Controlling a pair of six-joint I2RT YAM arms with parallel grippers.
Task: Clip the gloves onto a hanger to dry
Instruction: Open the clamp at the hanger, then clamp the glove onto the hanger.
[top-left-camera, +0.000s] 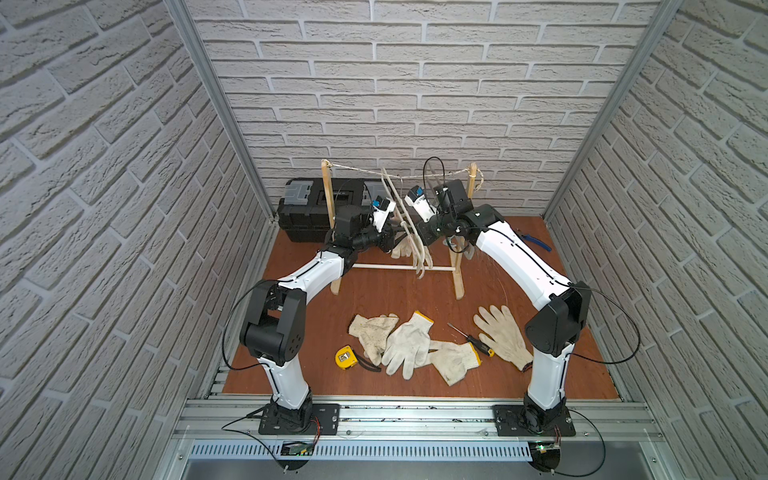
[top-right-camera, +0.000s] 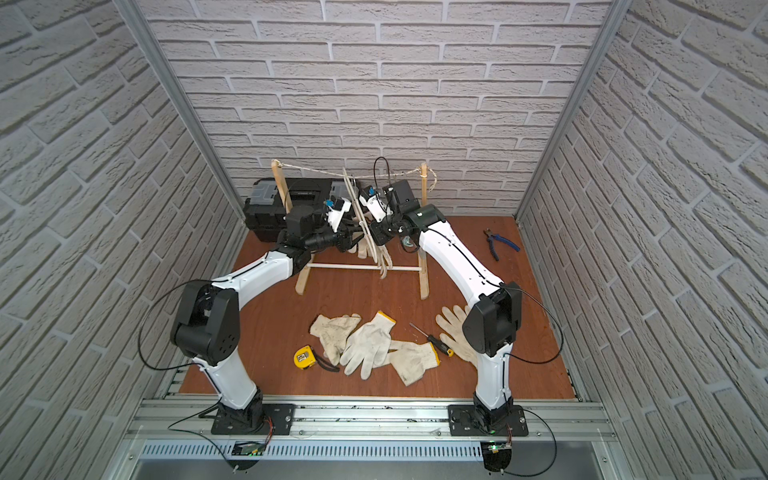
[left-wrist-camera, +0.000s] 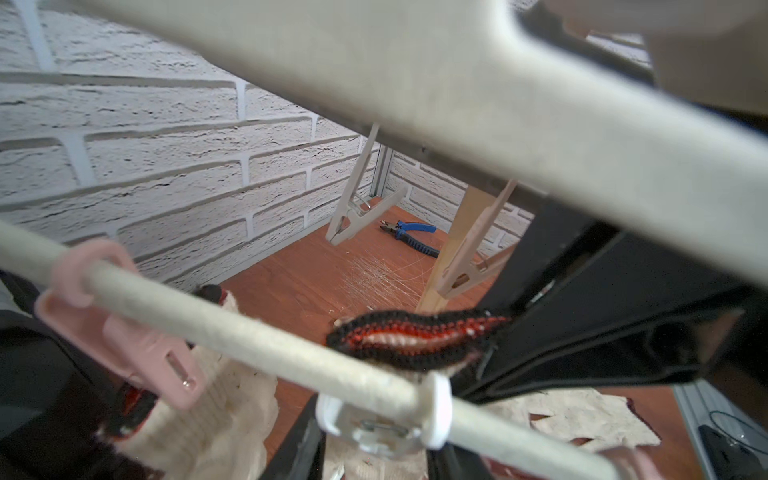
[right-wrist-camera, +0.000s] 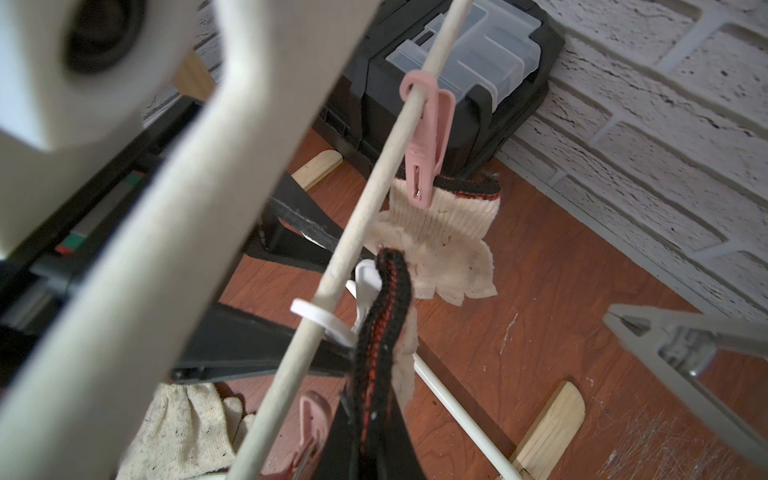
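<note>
In both top views four gloves (top-left-camera: 409, 345) are lying at lower centre, the hanger (top-left-camera: 396, 208) hanging above them; in the left wrist view the left gripper (left-wrist-camera: 374, 457) is flanking the white clip (left-wrist-camera: 382, 419) at bottom centre, whether squeezing I cannot tell; in the right wrist view the right gripper (right-wrist-camera: 370, 440) is pinching the red-cuffed glove (right-wrist-camera: 386, 299) tight beside that clip; clipping seems underway, and the cuff next needs seating in the opened clip

High stereo overview; wrist cameras near hanger (left-wrist-camera: 249, 336)
</note>
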